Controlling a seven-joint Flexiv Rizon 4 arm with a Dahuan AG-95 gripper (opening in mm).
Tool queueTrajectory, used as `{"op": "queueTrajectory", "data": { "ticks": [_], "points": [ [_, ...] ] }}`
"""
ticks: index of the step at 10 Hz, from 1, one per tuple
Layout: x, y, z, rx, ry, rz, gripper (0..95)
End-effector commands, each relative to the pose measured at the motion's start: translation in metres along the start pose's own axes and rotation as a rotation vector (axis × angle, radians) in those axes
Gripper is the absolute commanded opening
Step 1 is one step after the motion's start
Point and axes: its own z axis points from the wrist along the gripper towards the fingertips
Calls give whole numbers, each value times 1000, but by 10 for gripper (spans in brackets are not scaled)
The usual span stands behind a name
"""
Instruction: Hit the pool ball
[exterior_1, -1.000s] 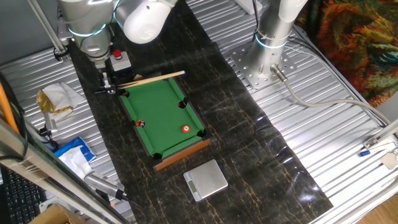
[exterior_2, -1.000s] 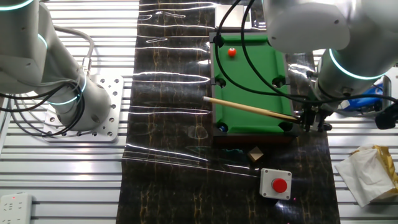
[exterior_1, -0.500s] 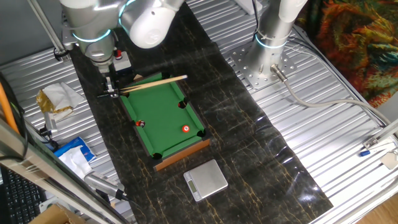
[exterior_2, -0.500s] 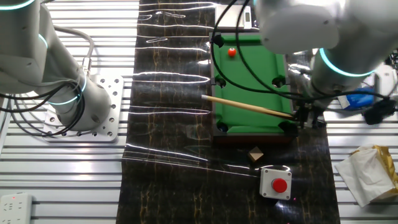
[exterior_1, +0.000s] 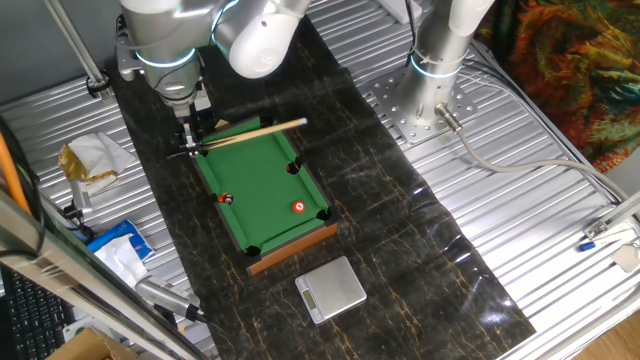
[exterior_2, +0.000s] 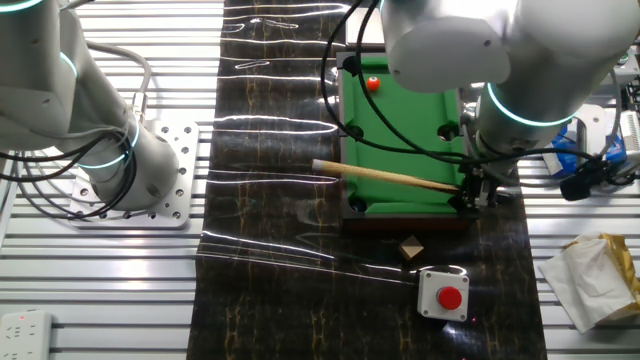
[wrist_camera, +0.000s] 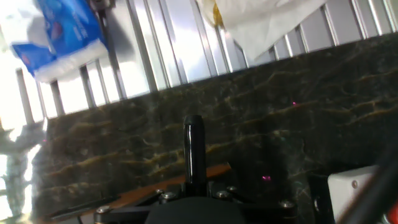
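Closest to the hand camera, a dark rod (wrist_camera: 193, 152) hides the fingertips, but both fixed views show the gripper (exterior_1: 190, 140) closed on the butt of the cue (exterior_1: 250, 133), which lies across one end of the green pool table (exterior_1: 255, 185). Farther off, the pool ball (exterior_1: 299, 207) rests on the felt near a corner pocket, well apart from the cue tip. It looks hard, glossy and light, so it likely rolls freely; it should be struck, not grasped. The tip's height above the felt is unclear.

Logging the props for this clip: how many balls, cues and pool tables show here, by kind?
Red pool balls: 2
Darker little ball: 1
Wooden cue, held in the gripper: 1
Green mini pool table: 1
Total: 5
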Motion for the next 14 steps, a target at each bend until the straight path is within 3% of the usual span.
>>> {"op": "queueTrajectory", "data": {
  "ticks": [1,3,4,6,8,9,10,11,12,14],
  "points": [
    [-1,0,0,-1,-2,-15,380],
    [-2,0,0,-4,-5,-29,380],
    [-3,-1,-2,-3,-10,-97,380],
    [-12,0,-14,-15,-11,-141,380],
    [-21,1,-29,-17,-5,-286,380],
    [-25,0,-37,-20,-3,-479,380],
    [-26,-1,-44,-59,11,-759,190],
    [-26,-1,-49,-121,24,-1027,190],
    [-26,-1,-51,-142,9,-1234,0],
    [-26,0,-51,-162,-40,-1730,0]
  ]
}}
